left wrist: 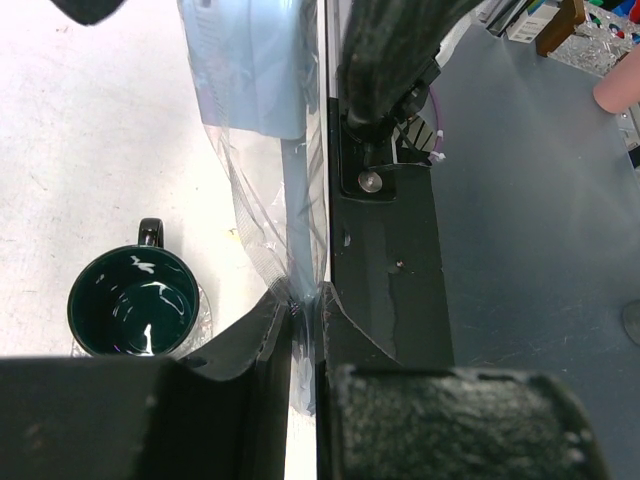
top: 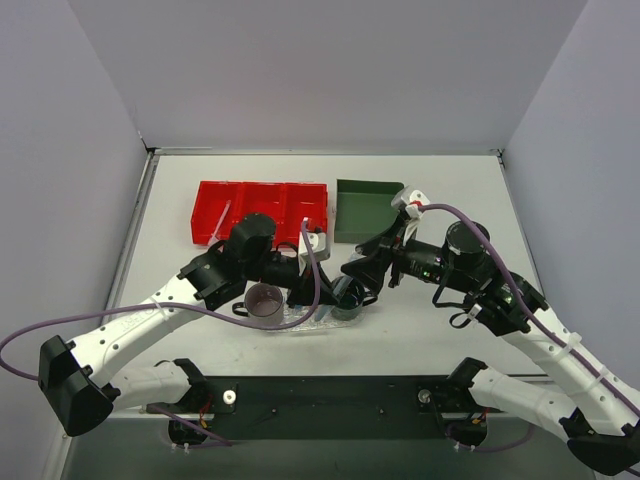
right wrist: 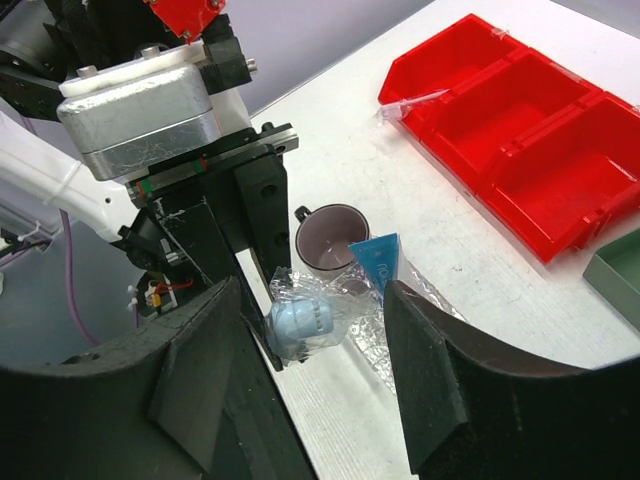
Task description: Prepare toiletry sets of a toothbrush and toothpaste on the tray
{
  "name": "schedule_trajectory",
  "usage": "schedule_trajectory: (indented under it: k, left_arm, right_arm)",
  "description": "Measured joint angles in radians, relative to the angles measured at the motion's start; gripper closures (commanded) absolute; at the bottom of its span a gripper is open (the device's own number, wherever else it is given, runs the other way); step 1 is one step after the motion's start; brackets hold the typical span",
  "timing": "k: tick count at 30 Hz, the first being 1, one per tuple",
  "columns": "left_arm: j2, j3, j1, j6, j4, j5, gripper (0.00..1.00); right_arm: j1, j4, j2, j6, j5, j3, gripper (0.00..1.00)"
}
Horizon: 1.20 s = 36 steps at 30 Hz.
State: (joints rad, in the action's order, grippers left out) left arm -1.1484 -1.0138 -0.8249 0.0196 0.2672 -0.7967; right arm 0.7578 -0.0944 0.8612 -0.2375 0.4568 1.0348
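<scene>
Left gripper (left wrist: 303,312): closed tight on the toothbrush (left wrist: 252,70), both fingers pinching the slim stem and the clear wrapper (left wrist: 250,225) around it
Toothbrush: light blue, sealed in the crinkled wrapper and held off the table (top: 450,200) by its stem end; the broad head end points away from the left fingers and lies between the right fingers
Right gripper (right wrist: 312,322): jaws wide, one finger on each side of the wrapped head, neither touching it as far as the right wrist view shows
Blue packet (right wrist: 378,262): a small triangular corner showing on the tray, just beyond the wrapped head
Tray (top: 305,321): clear and bumpy, on the near middle of the table, mostly hidden under the two wrists; the grippers meet above it, between the two cups
Mauve cup (right wrist: 330,240): upright at the left end of the tray, just beyond the toothbrush head in the right wrist view
Dark green mug (left wrist: 133,305): upright on the right part of the tray, beside the left fingers
Red bin (top: 262,185): three compartments, at the far left of the table, apart from the tray
Green bin (top: 365,210): just right of the red bin, on the far side
Pale slim item (top: 222,222): in the left compartment of the red bin, too small to tell what it is
</scene>
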Motion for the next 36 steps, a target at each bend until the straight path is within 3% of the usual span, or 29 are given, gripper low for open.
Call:
schedule_trajectory:
  k: [5,16,23,26,27,28,29,32,36]
  left_arm:
    - [0.0,0.002,0.0,0.002,0.001,0.0,1.0]
    - [0.0,0.003,0.0,0.003,0.001,0.0,1.0]
    - [0.0,0.003,0.0,0.002,0.001,0.001,1.0]
    - [0.0,0.003,0.0,0.002,0.001,0.001,0.99]
    - [0.0,0.003,0.0,0.002,0.001,0.001,0.93]
    - [0.0,0.003,0.0,0.002,0.001,0.001,0.75]
    - [0.0,0.003,0.0,0.002,0.001,0.001,0.63]
    - [0.0,0.003,0.0,0.002,0.002,0.004,0.36]
    - [0.003,0.003,0.012,-0.012,0.009,0.024,0.28]
  right_arm:
    - [-0.006,0.0,0.001,-0.006,0.027,0.0,0.54]
    - [-0.019,0.0,0.02,-0.014,0.069,0.0,0.58]
    - [-0.027,-0.001,0.022,-0.02,0.089,0.0,0.87]
    - [-0.031,-0.001,0.022,-0.023,0.095,0.0,0.94]
    - [-0.032,-0.001,0.022,-0.023,0.097,0.0,0.95]
    - [-0.032,0.0,0.022,-0.023,0.097,0.0,0.97]
    - [-0.032,-0.001,0.022,-0.023,0.098,0.0,0.98]
    - [-0.032,-0.001,0.022,-0.022,0.101,0.0,1.0]
    - [-0.032,-0.001,0.017,-0.016,0.097,0.0,1.0]
